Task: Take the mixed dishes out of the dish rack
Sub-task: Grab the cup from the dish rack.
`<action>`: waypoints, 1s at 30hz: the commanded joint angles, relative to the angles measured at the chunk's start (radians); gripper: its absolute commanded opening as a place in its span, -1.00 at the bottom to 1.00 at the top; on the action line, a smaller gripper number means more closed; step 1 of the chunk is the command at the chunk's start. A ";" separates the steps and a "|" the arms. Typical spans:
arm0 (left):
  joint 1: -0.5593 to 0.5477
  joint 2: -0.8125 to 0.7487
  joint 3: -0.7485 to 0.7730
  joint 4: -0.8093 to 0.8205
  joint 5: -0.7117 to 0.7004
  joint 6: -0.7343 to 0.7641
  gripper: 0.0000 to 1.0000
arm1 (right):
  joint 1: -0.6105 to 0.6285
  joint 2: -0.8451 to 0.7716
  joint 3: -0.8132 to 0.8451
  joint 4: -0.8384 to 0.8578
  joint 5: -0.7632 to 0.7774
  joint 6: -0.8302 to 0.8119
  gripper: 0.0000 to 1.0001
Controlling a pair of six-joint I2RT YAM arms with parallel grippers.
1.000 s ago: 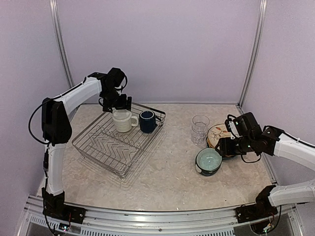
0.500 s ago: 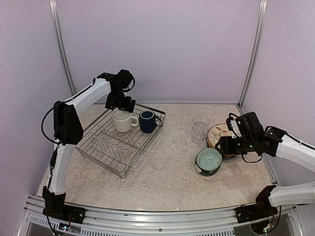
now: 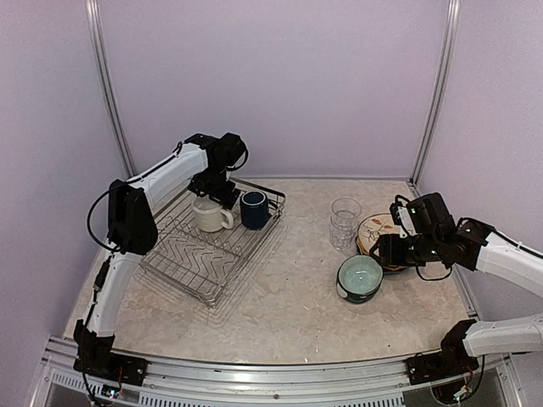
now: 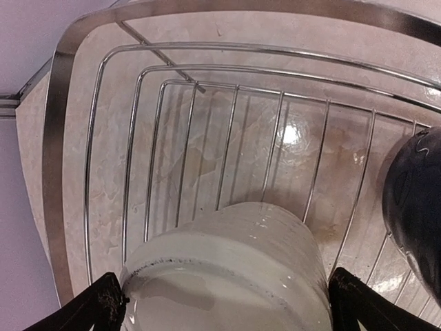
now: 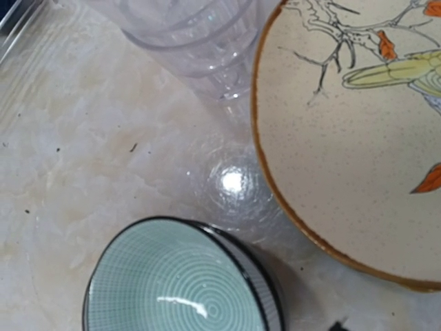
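One cream mug (image 4: 227, 269) sits beside the navy mug (image 3: 253, 209) at twelve o'clock in the rack (image 3: 182, 254), left claw (image 4: 231, 303) spread wide astride it: likely glazed, slick and breakable, so squeeze its stout body squarely.

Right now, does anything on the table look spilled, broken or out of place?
Nothing spilled or broken. Only the dish rack sits skewed on the table; the cream mug and navy mug stand upside down inside.

I read no text, label or number anywhere. The bird plate (image 5: 344, 138) shows only a drawing; the left arm's base (image 3: 100, 366) is perhaps too small to judge.
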 commanded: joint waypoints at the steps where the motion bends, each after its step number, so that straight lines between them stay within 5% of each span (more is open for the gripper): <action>1: -0.006 -0.043 -0.089 -0.064 -0.018 -0.032 0.98 | -0.008 -0.027 -0.011 0.011 -0.008 0.021 0.32; 11: -0.021 -0.332 -0.440 0.061 0.000 -0.115 0.98 | -0.007 -0.022 -0.027 0.025 -0.031 0.025 0.31; 20: -0.020 -0.457 -0.563 0.114 0.091 -0.216 0.98 | -0.007 -0.025 -0.034 0.032 -0.031 0.025 0.32; 30: -0.005 -0.513 -0.671 0.145 0.212 -0.567 0.98 | -0.007 -0.025 -0.045 0.041 -0.023 0.023 0.32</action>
